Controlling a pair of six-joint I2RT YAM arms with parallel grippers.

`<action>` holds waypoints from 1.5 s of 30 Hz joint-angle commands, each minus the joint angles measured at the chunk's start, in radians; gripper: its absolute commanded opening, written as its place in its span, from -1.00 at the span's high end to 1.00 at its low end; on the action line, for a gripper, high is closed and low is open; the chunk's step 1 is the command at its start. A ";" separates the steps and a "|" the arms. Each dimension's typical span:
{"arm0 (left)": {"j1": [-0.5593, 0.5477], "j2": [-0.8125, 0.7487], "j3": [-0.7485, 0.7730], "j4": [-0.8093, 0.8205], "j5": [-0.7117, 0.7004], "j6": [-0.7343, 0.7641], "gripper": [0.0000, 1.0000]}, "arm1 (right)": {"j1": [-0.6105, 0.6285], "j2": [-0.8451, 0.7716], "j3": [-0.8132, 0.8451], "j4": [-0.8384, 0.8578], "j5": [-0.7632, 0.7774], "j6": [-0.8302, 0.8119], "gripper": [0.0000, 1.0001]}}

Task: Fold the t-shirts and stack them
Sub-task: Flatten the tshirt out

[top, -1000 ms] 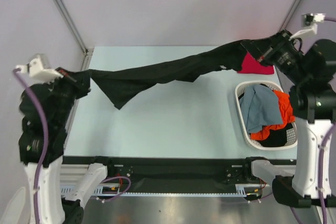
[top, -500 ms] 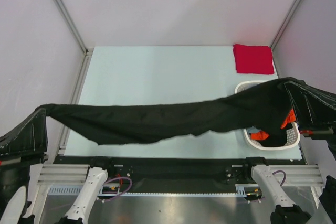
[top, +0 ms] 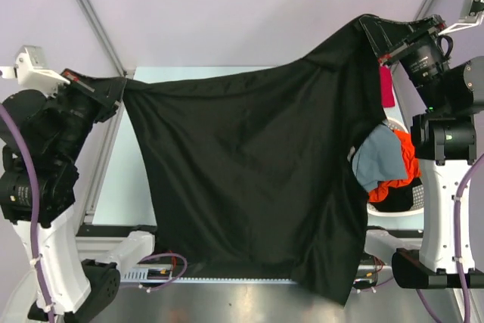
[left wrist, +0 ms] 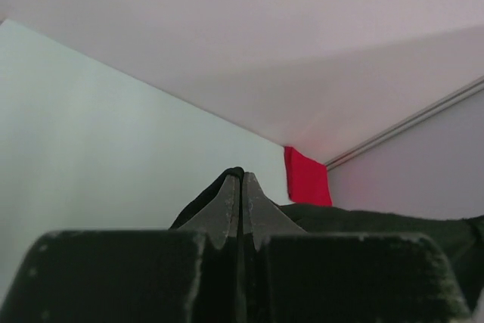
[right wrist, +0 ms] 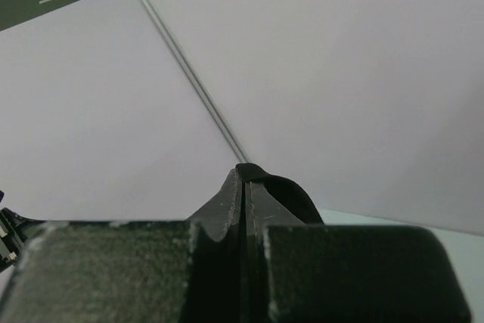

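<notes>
A large black t-shirt (top: 257,179) hangs spread out in the air between my two grippers, over most of the table. My left gripper (top: 121,88) is shut on its left corner, and the cloth shows between the jaws in the left wrist view (left wrist: 240,178). My right gripper (top: 369,28) is shut on its right corner, high at the back right, seen pinched in the right wrist view (right wrist: 243,173). A folded red t-shirt (top: 387,87) lies at the back right, mostly hidden; it also shows in the left wrist view (left wrist: 306,175). A grey-blue t-shirt (top: 372,158) and an orange t-shirt (top: 401,168) lie in the basket.
A white perforated basket (top: 393,213) stands at the right edge of the table, next to my right arm's column. The pale table (top: 121,179) shows at the left of the hanging cloth. The cloth's lower edge hangs past the table's near rail (top: 159,270).
Both grippers have swung up toward the front, then back and down. The black t-shirt, before a sagging band, now hangs open as a wide sheet.
</notes>
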 commanded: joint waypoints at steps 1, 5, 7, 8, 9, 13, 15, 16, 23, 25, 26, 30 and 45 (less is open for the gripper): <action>-0.005 -0.129 -0.047 0.172 0.004 -0.011 0.99 | -0.002 -0.058 0.059 0.210 0.030 0.004 1.00; -0.005 -0.184 -0.118 0.277 -0.001 0.014 0.99 | -0.002 -0.084 0.040 0.270 0.048 -0.011 1.00; -0.005 -0.192 -0.096 0.271 -0.007 0.043 0.99 | -0.002 -0.110 0.042 0.276 0.057 -0.037 1.00; -0.005 -0.192 -0.084 0.262 -0.008 0.048 0.99 | -0.002 -0.119 0.037 0.281 0.056 -0.039 1.00; -0.005 -0.195 -0.051 0.254 -0.005 0.058 0.99 | -0.002 -0.130 0.034 0.282 0.054 -0.037 1.00; -0.005 -0.223 0.020 0.260 0.007 0.065 1.00 | -0.002 -0.222 -0.024 0.345 0.059 -0.032 1.00; -0.005 -0.232 0.071 0.251 0.002 0.075 0.99 | -0.002 -0.252 -0.036 0.351 0.073 -0.036 1.00; -0.005 -0.236 0.088 0.245 -0.005 0.077 0.99 | 0.000 -0.265 -0.035 0.356 0.074 -0.036 1.00; -0.005 -0.275 0.129 0.262 -0.011 0.060 0.99 | 0.000 -0.297 0.023 0.358 0.082 -0.016 1.00; -0.005 -0.281 0.094 0.285 -0.022 0.063 0.99 | 0.000 -0.285 0.025 0.356 0.084 -0.023 1.00; -0.005 -0.287 0.067 0.298 -0.030 0.065 1.00 | 0.000 -0.274 0.022 0.356 0.079 -0.026 1.00; -0.005 -0.333 -0.204 0.415 -0.080 0.057 0.99 | -0.002 -0.184 -0.071 0.414 0.070 -0.003 1.00; 0.032 -0.077 -1.045 0.830 -0.351 0.164 0.99 | 0.115 0.465 -0.379 0.687 0.021 -0.045 1.00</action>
